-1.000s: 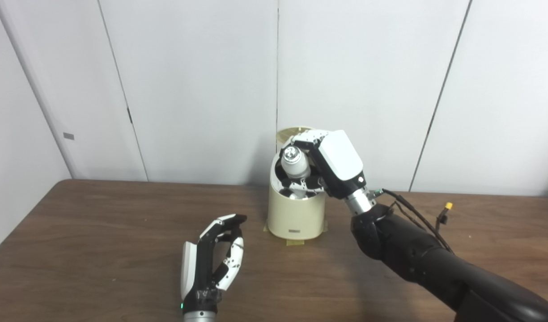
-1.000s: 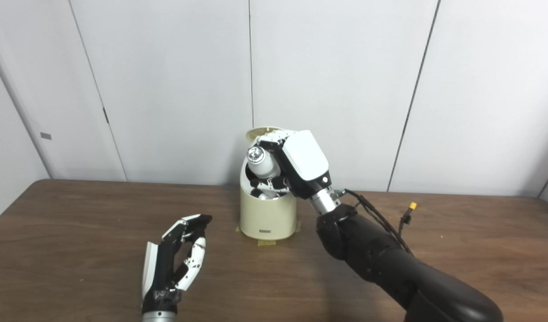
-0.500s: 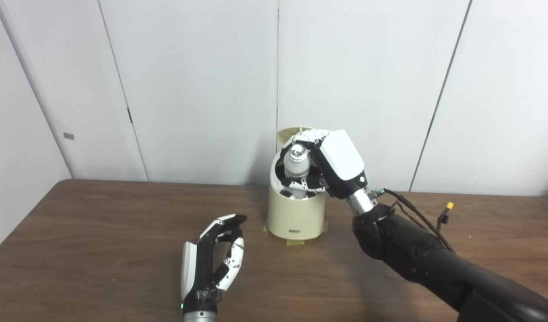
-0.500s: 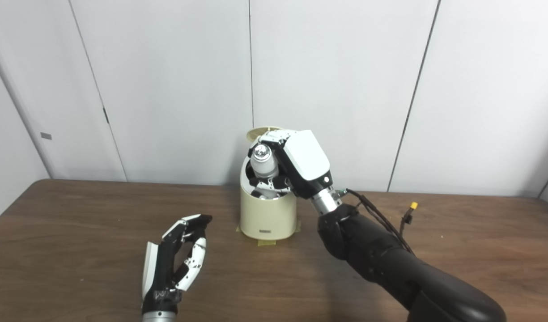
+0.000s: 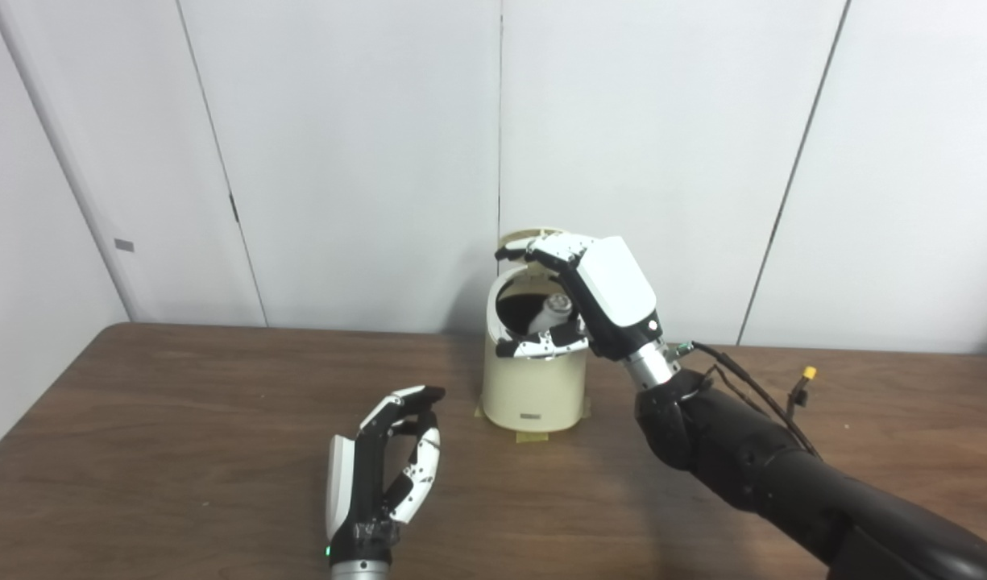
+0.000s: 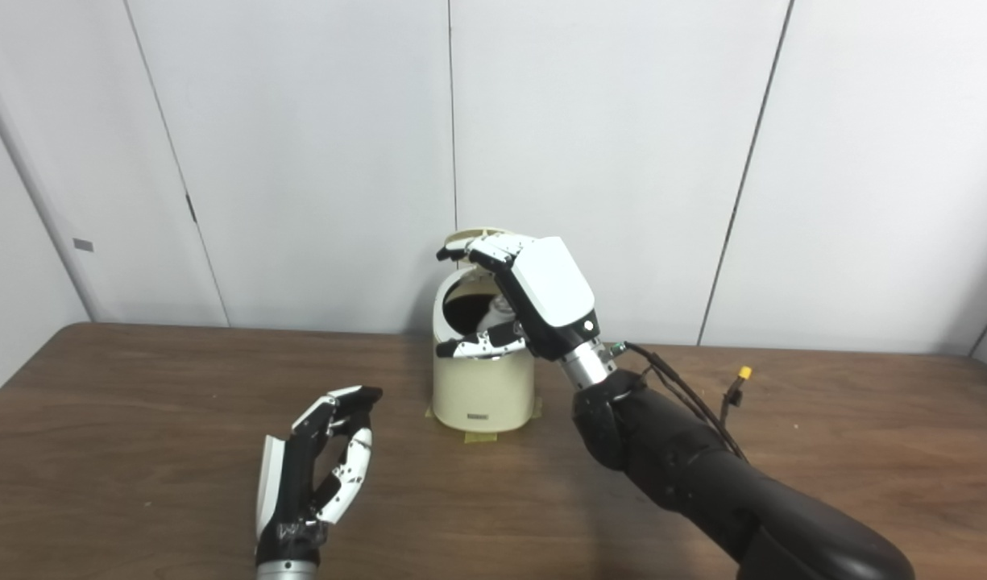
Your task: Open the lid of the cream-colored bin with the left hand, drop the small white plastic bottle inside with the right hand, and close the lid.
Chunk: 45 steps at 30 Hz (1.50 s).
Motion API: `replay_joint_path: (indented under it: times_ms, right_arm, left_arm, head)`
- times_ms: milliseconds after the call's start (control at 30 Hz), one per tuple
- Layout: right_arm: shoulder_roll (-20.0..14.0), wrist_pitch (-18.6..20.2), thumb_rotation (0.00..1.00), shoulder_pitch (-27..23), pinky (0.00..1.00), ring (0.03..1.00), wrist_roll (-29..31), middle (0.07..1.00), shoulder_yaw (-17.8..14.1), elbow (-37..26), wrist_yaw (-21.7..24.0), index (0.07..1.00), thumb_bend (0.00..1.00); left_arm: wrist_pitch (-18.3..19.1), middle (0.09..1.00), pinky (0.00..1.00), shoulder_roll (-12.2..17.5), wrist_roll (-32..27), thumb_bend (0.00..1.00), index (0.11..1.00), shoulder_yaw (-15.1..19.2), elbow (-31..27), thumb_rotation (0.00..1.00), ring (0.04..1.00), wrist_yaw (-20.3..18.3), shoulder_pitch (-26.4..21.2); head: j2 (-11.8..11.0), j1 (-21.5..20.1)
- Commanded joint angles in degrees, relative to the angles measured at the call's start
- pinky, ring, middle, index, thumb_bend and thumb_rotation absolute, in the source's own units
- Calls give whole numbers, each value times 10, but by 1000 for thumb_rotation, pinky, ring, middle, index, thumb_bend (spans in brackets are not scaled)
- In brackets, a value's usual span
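the right hand [image 5: 598, 302] hovers spread and empty over the open cream-colored bin [image 5: 533, 387] near the table's [image 5: 179, 451] far edge, the small white plastic bottle [image 5: 551, 310] just inside its mouth; withdraw it carefully, since you risk catching the raised lid [image 5: 529, 239], while the empty, half-curled left hand [image 5: 388, 467] waits near the front edge.

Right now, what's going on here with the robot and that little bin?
The right hand is spread open over the mouth of the cream-colored bin, whose lid stands open behind it. The small white plastic bottle is out of its grasp and lies inside the bin's dark opening. The left hand waits low over the wooden table, short of the bin, holding nothing with its fingers loosely curled. The drop looks done; closing the lid is what's left.
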Motion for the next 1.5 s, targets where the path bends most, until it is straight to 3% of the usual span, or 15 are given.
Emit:
replay_joint_path:
  times_ms: [0, 167, 333, 433, 567, 633, 700, 867, 1000, 1200, 1233, 1267, 1333, 1467]
  right_arm:
    - [-10, -11, 414, -25, 533, 628, 8, 670, -11, -14, -7, 697, 925]
    - [-13, -11, 432, -21, 513, 599, 7, 639, -12, -30, -35, 659, 835]
    - [-14, -11, 424, -9, 383, 401, 34, 442, -23, -73, -69, 426, 779]
    - [-12, -11, 395, 14, 306, 298, 66, 336, -54, -125, -71, 306, 794]
    - [-11, -11, 332, 54, 254, 254, 100, 286, -111, -203, -48, 252, 758]
    - [-12, -11, 191, 76, 269, 291, 108, 340, -139, -237, -33, 426, 566]
    - [-13, -11, 162, 98, 289, 330, 108, 391, -164, -262, -21, 465, 528]
    - [-20, -11, 161, 158, 390, 474, 81, 538, -217, -314, -8, 487, 503]
    - [-33, -11, 163, 205, 391, 453, 99, 493, -238, -365, 15, 487, 493]
    - [-41, -10, 168, 325, 483, 526, 134, 546, -323, -435, 130, 491, 482]
    - [-37, -10, 406, 341, 500, 546, 142, 561, -340, -442, 150, 532, 417]
    - [-32, -10, 554, 352, 515, 563, 146, 576, -354, -447, 167, 564, 366]
    - [-28, 1, 561, 384, 542, 605, 159, 619, -386, -467, 211, 620, 309]
    - [-17, 10, 549, 418, 593, 665, 173, 681, -438, -485, 276, 683, 307]
  left_arm:
    - [-17, 717, 642, -5, 13, 157, 687, -8, 30, 518, 719, 10, 29]
    - [-21, 715, 640, -5, 9, 159, 685, -8, 32, 528, 718, 10, 28]
    - [-30, 706, 627, -5, 3, 143, 678, -9, 42, 445, 702, 8, 23]
    - [-25, 706, 631, -5, 3, 144, 678, -8, 39, 437, 705, 7, 24]
    - [-29, 706, 638, -5, 4, 145, 676, -7, 44, 445, 707, 10, 21]
    - [-31, 704, 633, -4, 3, 139, 675, -6, 49, 439, 707, 12, 19]
    - [-28, 705, 633, -4, 1, 142, 676, -4, 51, 436, 706, 12, 17]
    - [-23, 713, 635, 0, -2, 149, 681, -2, 53, 446, 708, 6, 14]
    - [-21, 717, 640, 5, -11, 139, 682, 4, 57, 459, 714, 4, 9]
    - [-36, 724, 649, 18, -30, 118, 686, 11, 66, 430, 718, -1, 3]
    - [-40, 723, 648, 21, -31, 116, 686, 11, 69, 411, 718, 0, 2]
    - [-42, 722, 646, 23, -32, 113, 685, 11, 70, 394, 717, 0, 1]
    - [-45, 718, 643, 26, -34, 105, 683, 12, 72, 369, 714, 0, 1]
    - [-48, 714, 638, 30, -29, 104, 682, 12, 72, 360, 709, 1, 1]
  head:
    - [0, 0]
    - [1, -3]
    - [-1, -3]
    - [-1, -4]
    - [-2, -7]
    - [-4, -11]
    - [-5, -15]
    - [-7, -23]
    - [-7, -32]
    - [-6, -40]
    - [-6, -42]
    - [-6, -42]
    - [-3, -46]
    - [-1, -49]
